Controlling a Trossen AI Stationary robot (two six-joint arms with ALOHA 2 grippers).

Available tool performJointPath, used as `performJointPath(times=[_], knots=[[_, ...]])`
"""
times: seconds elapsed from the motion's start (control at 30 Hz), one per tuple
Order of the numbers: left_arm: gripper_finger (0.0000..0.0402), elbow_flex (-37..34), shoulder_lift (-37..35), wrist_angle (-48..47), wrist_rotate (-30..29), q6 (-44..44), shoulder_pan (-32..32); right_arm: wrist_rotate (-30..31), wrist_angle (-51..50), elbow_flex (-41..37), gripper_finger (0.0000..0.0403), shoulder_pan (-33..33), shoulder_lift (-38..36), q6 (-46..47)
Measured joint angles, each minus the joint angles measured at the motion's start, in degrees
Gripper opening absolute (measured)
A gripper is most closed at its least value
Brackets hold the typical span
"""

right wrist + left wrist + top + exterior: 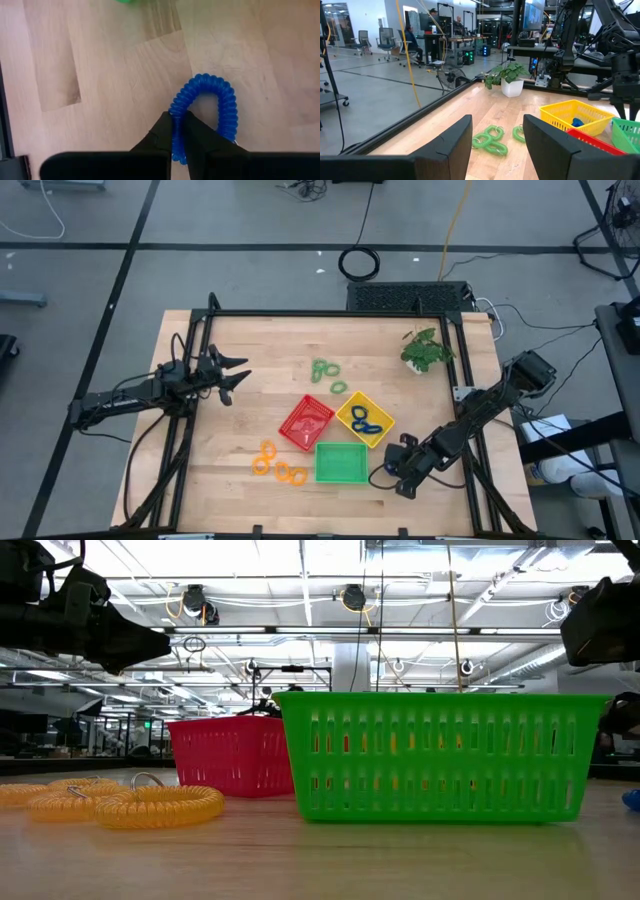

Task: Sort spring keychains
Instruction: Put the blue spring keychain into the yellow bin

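Green spring keychains (326, 369) lie on the wood near the table's middle, and orange ones (277, 463) lie left of the green tray (341, 476). Blue ones (366, 419) sit in the yellow tray (384, 438), with the red tray (293, 436) beside it. My right gripper (393, 473) points down just right of the green tray and is shut on a blue keychain (205, 95). My left gripper (238, 378) hovers open over the table's left part. In its wrist view the green keychains (490, 140) lie ahead between its fingers, untouched. My right gripper pinches one side of the blue coiled loop (176, 131) between its two fingers (162, 131), coming from above and pointing down. The rest of the loop curves out past the fingertips over the wood. It rests on the table.
The three trays cluster at the table's near middle. A potted plant (425, 350) stands at the far right. A black frame rail (330, 314) runs along the far edge. Bare wood lies between my left gripper and the trays.
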Motion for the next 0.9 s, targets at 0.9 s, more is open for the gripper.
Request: performJointPath(times=[0.9], knots=[[0.0184,0.0,0.01,0.0,0.0,0.0,0.01,-16.67,18.3,0.13,0.0013,-0.02,-0.1,-11.65]])
